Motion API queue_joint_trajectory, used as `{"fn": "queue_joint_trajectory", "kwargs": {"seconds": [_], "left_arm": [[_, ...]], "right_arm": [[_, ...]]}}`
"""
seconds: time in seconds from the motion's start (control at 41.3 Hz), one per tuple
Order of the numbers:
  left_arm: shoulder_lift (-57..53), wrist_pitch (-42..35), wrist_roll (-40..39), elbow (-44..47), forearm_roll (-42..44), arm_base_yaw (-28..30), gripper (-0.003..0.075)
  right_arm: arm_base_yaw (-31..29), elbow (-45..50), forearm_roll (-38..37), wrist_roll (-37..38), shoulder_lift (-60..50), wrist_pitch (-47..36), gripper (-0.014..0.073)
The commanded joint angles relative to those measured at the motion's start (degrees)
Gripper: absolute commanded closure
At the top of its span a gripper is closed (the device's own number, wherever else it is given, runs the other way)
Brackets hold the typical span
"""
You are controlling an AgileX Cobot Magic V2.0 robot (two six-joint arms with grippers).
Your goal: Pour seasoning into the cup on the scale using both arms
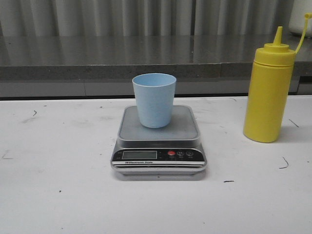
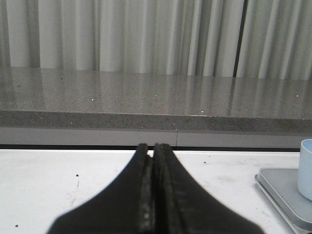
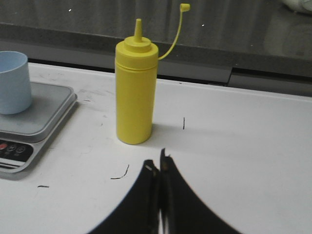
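Both grippers sit pressed together, empty: the right gripper (image 3: 158, 168) just short of the upright yellow squeeze bottle (image 3: 135, 90), the left gripper (image 2: 152, 148) facing the counter. The right should part wide and grasp mid-body. Further left, the pale blue cup (image 1: 154, 99) stands on the digital scale (image 1: 158, 146). Scuffed white table (image 1: 58, 195), grey counter ledge (image 1: 97, 56), curtains (image 1: 122, 14) behind.

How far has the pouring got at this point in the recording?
Set up only: the cup stands upright on the scale. Nothing is in hand: the seasoning bottle stands untouched on the table to the scale's right, its tip cover hanging off the nozzle. Both the left hand and right hand are shut and empty. Grasping, lifting and pouring all remain.
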Motion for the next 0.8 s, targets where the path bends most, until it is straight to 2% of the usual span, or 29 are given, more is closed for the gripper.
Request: {"fn": "queue_joint_trajectory", "kwargs": {"seconds": [0.0,0.242,0.775], "left_arm": [[-1.0,-4.9,-0.1,1.4,0.0,-0.3,0.0740],[-1.0,-4.9,-0.1,1.4,0.0,-0.3,0.0740],[-1.0,-4.9,-0.1,1.4,0.0,-0.3,0.0740]], "right_arm": [[-1.2,3.2,-0.1,-0.7,-1.8,-10.9,0.0661],[-1.2,11.9,-0.1,-0.7,-3.6,-24.2,0.0661],[-1.3,11.7,0.0,-0.6,-3.6,-24.2,0.0661]]}}
